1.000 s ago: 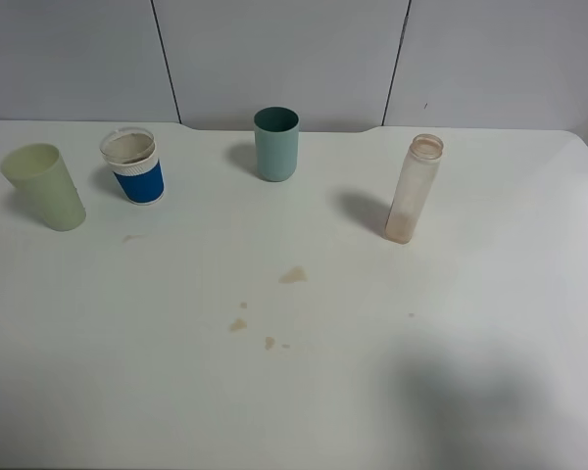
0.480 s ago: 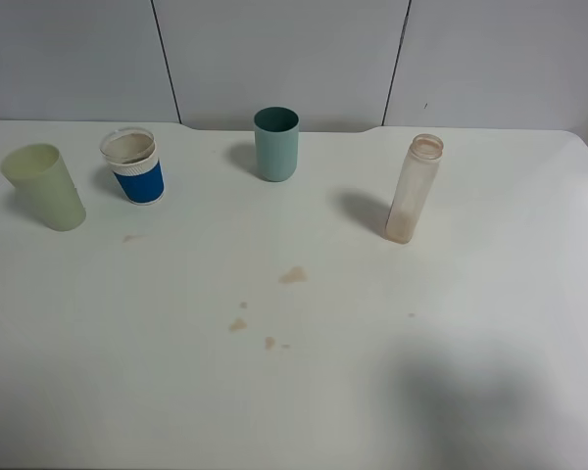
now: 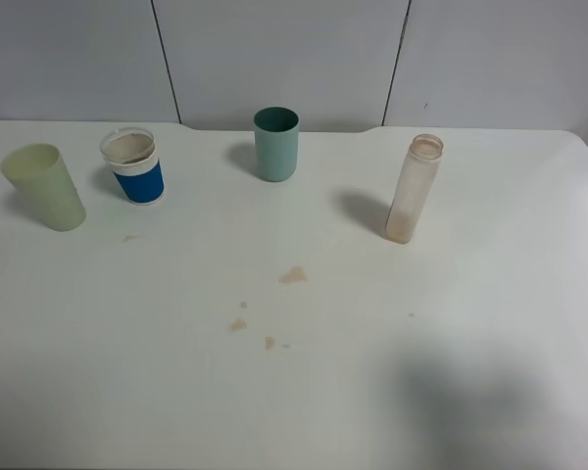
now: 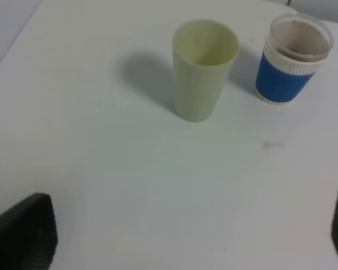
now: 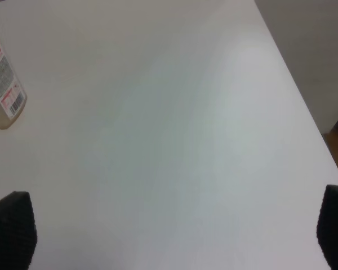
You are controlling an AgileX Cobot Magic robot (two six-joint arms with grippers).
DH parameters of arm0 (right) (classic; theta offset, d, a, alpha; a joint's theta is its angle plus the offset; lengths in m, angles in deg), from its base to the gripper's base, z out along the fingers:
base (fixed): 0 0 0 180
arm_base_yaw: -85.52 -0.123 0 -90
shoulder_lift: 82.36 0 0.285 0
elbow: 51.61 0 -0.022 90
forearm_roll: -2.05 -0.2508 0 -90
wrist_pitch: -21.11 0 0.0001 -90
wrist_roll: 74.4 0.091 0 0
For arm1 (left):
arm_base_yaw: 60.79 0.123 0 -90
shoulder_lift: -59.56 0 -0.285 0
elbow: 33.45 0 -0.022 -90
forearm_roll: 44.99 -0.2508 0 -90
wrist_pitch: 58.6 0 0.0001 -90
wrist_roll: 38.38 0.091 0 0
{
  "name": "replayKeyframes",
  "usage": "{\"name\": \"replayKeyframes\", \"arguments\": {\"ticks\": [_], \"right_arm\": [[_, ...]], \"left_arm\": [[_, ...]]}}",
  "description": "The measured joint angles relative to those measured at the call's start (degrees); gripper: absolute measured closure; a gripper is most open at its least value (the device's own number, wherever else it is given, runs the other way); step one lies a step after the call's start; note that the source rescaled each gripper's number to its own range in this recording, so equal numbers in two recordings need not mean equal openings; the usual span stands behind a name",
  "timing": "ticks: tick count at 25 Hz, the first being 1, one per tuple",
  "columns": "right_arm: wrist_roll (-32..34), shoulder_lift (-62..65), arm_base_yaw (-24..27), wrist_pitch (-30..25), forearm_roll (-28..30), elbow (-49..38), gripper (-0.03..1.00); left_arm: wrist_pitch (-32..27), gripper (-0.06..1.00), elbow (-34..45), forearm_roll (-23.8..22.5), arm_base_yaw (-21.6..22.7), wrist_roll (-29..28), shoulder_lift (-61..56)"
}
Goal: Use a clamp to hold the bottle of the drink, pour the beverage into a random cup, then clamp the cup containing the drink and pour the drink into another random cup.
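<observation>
Tall clear plastic bottle (image 3: 413, 189), right of centre: light, thin-walled, slippery, uncapped. Grasp mid-body, squeezing gently. Left gripper (image 4: 191, 236) and right gripper (image 5: 174, 225): fingers spread wide, empty.

Exterior high: mounted above the near edge, looking down across the whole tabletop (image 3: 470, 323) toward the back wall. Left wrist: closer, angled down at the pale yellow-green cup (image 4: 201, 70) and blue-sleeved cup (image 4: 290, 59), both shared with the high view. Right wrist: close over the tabletop's right edge, sharing only the bottle (image 5: 3, 84).
</observation>
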Motion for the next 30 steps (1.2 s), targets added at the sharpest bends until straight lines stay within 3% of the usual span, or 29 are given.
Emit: {"name": "replayKeyframes", "arguments": {"ticks": [7, 13, 20, 30], "right_arm": [[0.0, 0.0, 0.0, 0.0, 0.0, 0.0, -0.03], [0.0, 0.0, 0.0, 0.0, 0.0, 0.0, -0.03], [0.0, 0.0, 0.0, 0.0, 0.0, 0.0, -0.03], [0.0, 0.0, 0.0, 0.0, 0.0, 0.0, -0.03]], "left_arm": [[-2.5, -0.03, -3.9, -1.7, 0.0, -0.4, -0.1], [-11.8, -0.03, -5.8, -4.8, 0.0, -0.5, -0.1], [-17.7, -0.03, -5.9, -8.1, 0.0, -0.6, -0.1], [-16.9, -0.03, -3.1, -9.1, 0.1, -0.6, -3.3]]}}
